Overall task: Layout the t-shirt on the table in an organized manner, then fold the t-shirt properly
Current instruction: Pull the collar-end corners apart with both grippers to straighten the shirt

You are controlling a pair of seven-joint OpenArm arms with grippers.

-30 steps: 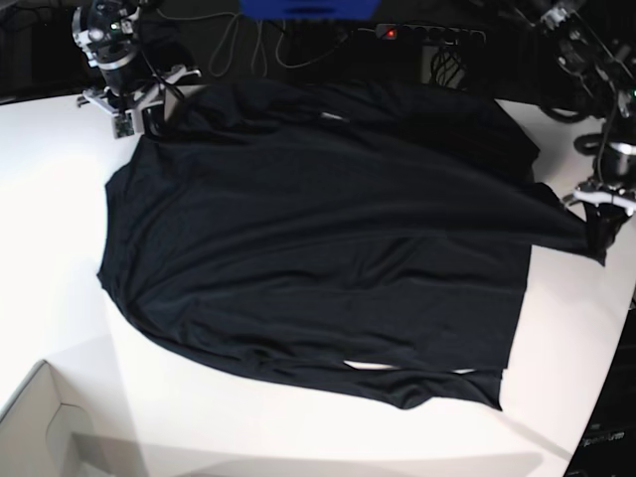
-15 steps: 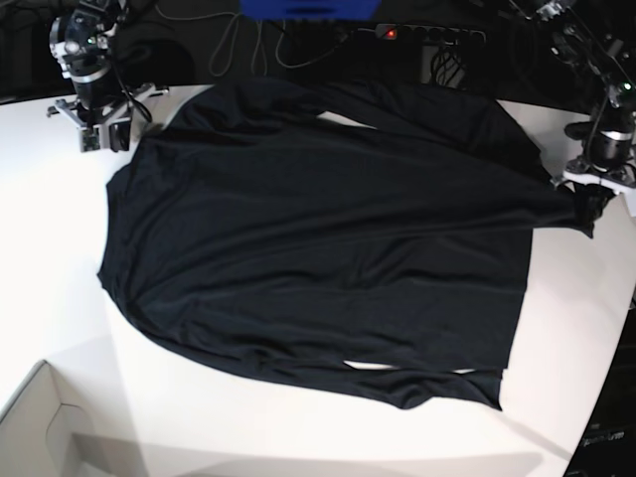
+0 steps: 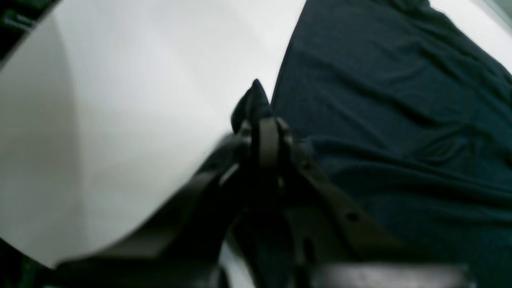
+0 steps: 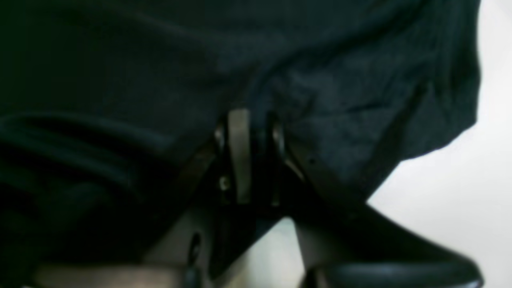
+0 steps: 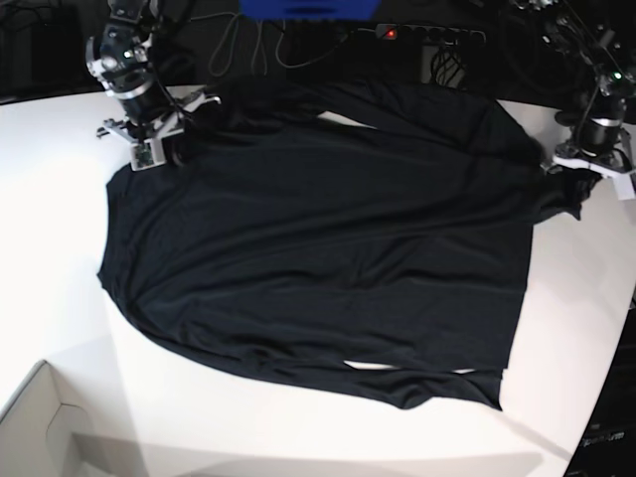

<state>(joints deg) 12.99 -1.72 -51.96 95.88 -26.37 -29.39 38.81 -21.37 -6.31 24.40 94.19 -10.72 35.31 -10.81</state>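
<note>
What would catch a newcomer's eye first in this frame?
The black t-shirt dominates, spread wide across the middle of the white table. At its two far corners a gripper pinches cloth: the left gripper on the base view's right edge, and the right gripper at the upper left. A pale cardboard box corner sits at the bottom left.
</note>
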